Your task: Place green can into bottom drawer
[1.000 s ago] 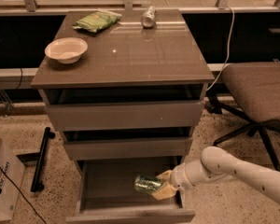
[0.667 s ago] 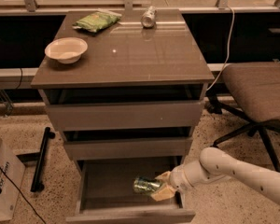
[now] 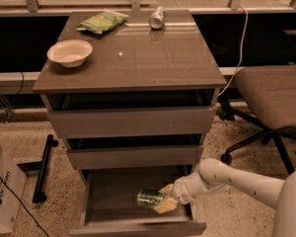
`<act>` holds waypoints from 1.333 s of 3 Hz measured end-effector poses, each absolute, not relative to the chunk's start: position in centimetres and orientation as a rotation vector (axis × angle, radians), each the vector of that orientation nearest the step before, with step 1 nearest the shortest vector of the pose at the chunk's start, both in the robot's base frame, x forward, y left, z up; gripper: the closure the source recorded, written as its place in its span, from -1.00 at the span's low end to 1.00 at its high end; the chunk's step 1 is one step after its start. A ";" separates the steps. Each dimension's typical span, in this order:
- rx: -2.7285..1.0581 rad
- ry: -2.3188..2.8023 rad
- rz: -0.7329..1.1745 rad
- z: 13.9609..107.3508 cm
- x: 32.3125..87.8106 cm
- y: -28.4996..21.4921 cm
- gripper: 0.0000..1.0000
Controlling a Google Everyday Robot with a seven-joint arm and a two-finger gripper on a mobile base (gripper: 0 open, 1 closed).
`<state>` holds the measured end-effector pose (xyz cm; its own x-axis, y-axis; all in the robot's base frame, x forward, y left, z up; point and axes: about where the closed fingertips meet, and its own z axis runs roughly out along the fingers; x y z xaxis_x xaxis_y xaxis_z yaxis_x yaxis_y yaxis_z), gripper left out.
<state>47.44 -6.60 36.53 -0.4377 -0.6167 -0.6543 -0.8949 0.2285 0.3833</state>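
Note:
The bottom drawer (image 3: 108,191) stands pulled open below two shallower drawers, showing its plain grey interior. My gripper (image 3: 160,200) reaches into it from the right on a white arm. It is shut on the green can (image 3: 149,198), which lies sideways with a silver end pointing left, low over the drawer's floor at its right half. I cannot tell if the can touches the floor.
On the cabinet top (image 3: 133,58) lie a white bowl (image 3: 69,52), a flat green snack bag (image 3: 101,21) and a silver-grey can (image 3: 157,18). An office chair (image 3: 271,98) stands to the right. A black bar (image 3: 43,168) and a cardboard box (image 3: 2,191) are on the floor left.
The gripper with the green can has moved slightly left and deeper into the bottom drawer. Nothing else has moved.

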 end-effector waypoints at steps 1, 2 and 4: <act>-1.371 2.173 1.086 30.6 48.3 -6.3 1.00; -1.299 2.202 1.096 25.4 49.4 -6.0 1.00; -1.198 2.255 1.057 18.5 52.6 -7.2 0.19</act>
